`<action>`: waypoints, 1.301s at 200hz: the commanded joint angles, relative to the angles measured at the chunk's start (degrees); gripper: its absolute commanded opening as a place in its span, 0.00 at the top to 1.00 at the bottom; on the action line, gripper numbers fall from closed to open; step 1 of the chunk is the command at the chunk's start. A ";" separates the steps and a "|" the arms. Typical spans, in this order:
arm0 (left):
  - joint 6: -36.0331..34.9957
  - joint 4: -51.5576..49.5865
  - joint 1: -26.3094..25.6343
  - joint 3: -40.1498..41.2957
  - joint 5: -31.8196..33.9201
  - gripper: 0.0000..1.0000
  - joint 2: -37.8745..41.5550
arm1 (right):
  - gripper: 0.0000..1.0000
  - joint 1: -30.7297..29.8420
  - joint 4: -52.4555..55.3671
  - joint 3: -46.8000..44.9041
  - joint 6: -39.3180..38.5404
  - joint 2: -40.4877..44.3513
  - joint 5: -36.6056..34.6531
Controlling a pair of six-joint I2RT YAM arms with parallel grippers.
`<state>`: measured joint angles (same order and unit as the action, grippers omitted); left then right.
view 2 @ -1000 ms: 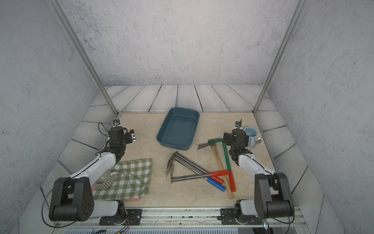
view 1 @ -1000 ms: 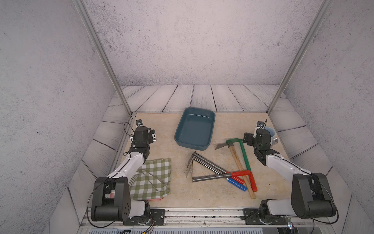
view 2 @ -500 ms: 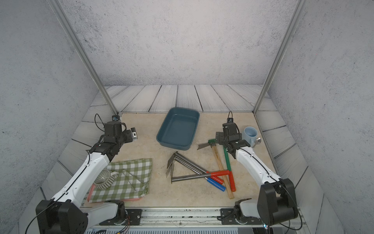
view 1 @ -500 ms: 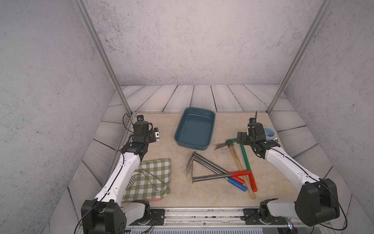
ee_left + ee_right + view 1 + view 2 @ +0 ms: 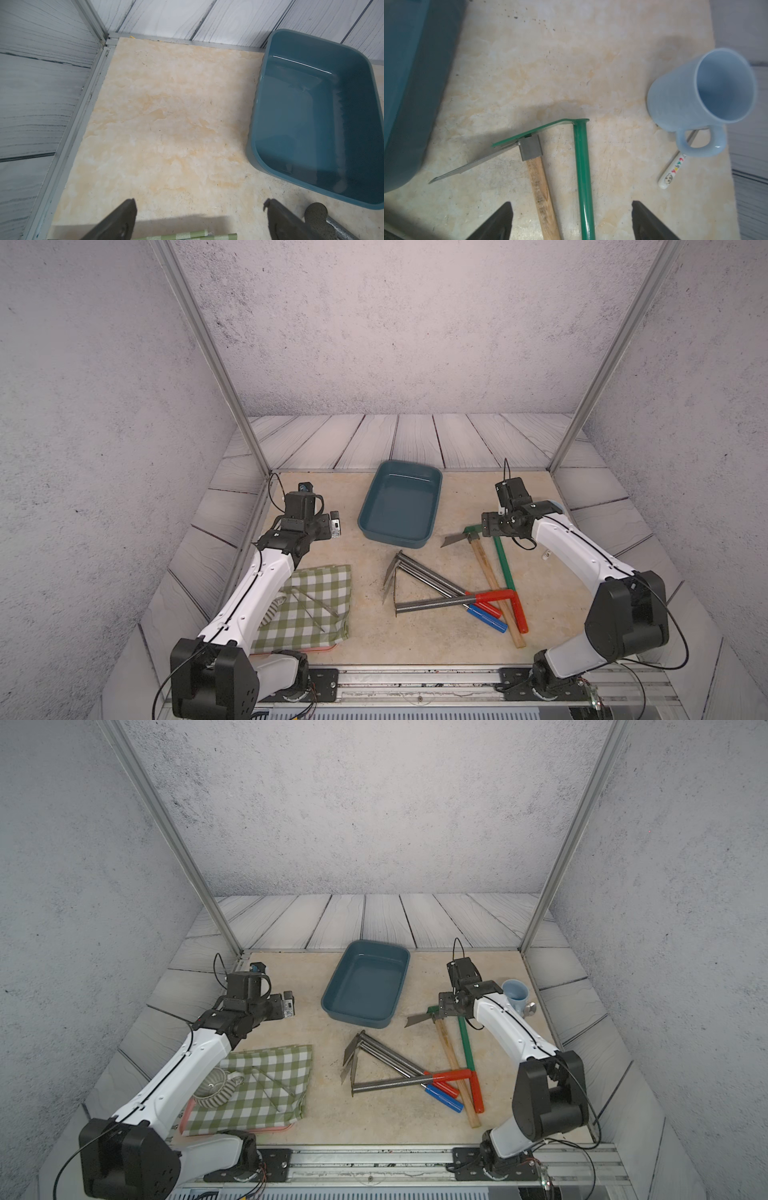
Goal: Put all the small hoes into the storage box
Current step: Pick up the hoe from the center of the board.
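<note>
Storage box: you'll find the teal tub (image 5: 399,506) at the back middle of the table, nothing lying in it; the left wrist view (image 5: 311,116) shows its floor bare
Hoes by the right arm: a wooden-handled hoe (image 5: 492,580) with a grey blade and a green-shafted hoe (image 5: 503,564) lie on the table just to the right of the tub, outside it; their handles draw close nearer the robot; the pictures do not settle which is the small one
Heads: in the right wrist view the green blade (image 5: 539,131) rests over the grey socket of the wooden hoe (image 5: 538,180)
Right gripper: your right gripper (image 5: 492,531) hangs over the two heads; jaws apart, both handles between the fingertips (image 5: 508,207), nothing held
Left gripper: your left gripper (image 5: 334,524) sits left of the tub over bare table; jaws wide apart (image 5: 199,200), empty
Other tools: metal-shafted hoes (image 5: 432,585) with red and blue grips lie in front of the tub
Mug: a light blue mug (image 5: 515,994) stands beyond the right arm
Cloth: a green checked cloth (image 5: 316,605) lies under the left arm
</note>
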<state>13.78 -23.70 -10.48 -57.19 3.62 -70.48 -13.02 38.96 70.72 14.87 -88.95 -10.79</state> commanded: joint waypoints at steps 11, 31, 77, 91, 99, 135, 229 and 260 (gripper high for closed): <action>0.61 -0.91 -0.43 -1.44 -1.89 0.00 -0.58 | 0.17 5.36 4.35 2.25 -1.61 -2.61 6.93; 0.72 -0.62 -0.52 -1.44 -3.06 0.00 -0.73 | 0.18 5.40 8.03 5.79 -3.78 -6.99 5.30; 0.98 -1.19 -0.58 -2.23 -4.67 0.01 -2.21 | 0.25 6.63 6.12 5.83 -3.11 -12.67 7.54; 1.07 -1.21 -0.59 -2.07 -4.80 0.01 -2.04 | 0.26 6.73 5.34 5.78 -2.88 -13.80 7.45; 1.17 -1.18 -0.72 -1.98 -5.02 0.01 -1.96 | 0.29 6.91 5.18 6.03 -2.75 -14.70 7.54; 1.14 -0.92 -0.78 -1.87 -5.20 0.01 -2.12 | 0.37 7.69 4.92 6.27 -2.13 -18.98 7.95; 1.34 -0.88 -0.86 -2.40 -6.53 0.02 -4.21 | 0.51 8.48 2.71 5.03 -0.05 -22.14 8.78; 1.25 -1.12 -0.86 -2.57 -6.59 0.02 -4.65 | 0.56 8.44 2.61 4.86 0.09 -22.71 8.33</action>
<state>14.68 -24.01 -10.81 -57.98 -2.44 -74.85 -4.69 41.23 76.01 14.17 -110.19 -2.31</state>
